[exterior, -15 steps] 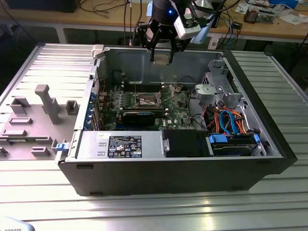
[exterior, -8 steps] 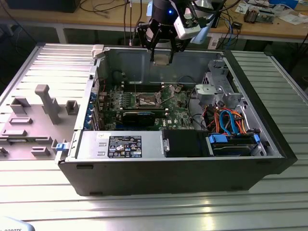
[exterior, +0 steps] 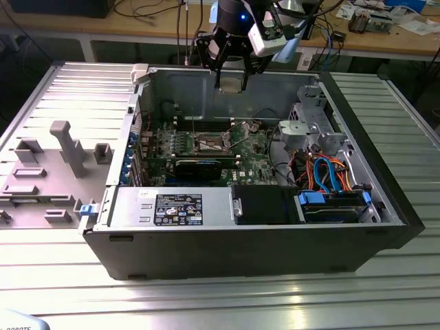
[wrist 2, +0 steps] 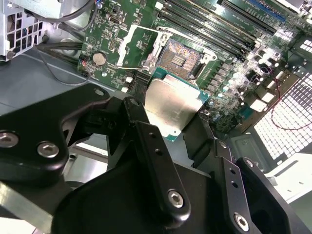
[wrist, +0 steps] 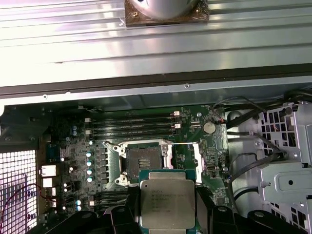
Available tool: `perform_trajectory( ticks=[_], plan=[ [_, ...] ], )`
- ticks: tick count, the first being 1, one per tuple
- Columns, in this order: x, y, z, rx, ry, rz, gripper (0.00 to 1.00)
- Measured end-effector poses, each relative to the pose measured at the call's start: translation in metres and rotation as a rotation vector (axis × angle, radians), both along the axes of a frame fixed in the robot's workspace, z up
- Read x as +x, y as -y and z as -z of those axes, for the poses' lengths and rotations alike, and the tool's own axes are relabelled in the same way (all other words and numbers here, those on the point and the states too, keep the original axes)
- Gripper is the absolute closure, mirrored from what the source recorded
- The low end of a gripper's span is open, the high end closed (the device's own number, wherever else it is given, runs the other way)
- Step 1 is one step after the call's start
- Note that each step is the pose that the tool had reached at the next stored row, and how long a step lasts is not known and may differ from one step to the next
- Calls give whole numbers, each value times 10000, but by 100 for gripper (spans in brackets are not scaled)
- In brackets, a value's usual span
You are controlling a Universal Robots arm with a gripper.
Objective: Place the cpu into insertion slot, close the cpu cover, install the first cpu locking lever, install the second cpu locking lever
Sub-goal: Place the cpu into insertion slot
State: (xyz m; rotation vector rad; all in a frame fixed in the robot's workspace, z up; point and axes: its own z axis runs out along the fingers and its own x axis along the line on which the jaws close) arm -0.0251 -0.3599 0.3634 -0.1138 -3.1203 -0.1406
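Observation:
My gripper (exterior: 232,77) hangs above the open computer case, shut on the cpu (exterior: 232,82), a flat square chip with a silvery top. In both wrist views the cpu (wrist 2: 170,105) (wrist: 167,202) sits between the black fingers (wrist 2: 146,141), well above the green motherboard. The insertion slot (exterior: 210,144) (wrist 2: 179,58) (wrist: 144,160) lies bare below it, its dark contact field showing. Beside the slot the cpu cover (wrist 2: 124,46) (wrist: 199,156), a thin metal frame, is swung open.
Long memory slots (wrist: 131,124) run beside the socket. A black card (exterior: 198,167) stands in front of it. A metal drive cage (exterior: 313,127) and orange and blue cables (exterior: 330,172) fill the exterior view's right. Case walls (exterior: 227,247) ring the board. A grey fixture (exterior: 48,172) lies outside.

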Motion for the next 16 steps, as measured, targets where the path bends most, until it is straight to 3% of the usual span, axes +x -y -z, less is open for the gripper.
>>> perform_trajectory(
  ticks=[16],
  plan=[
    [0,0,1,1,0,187,45]
  ],
)
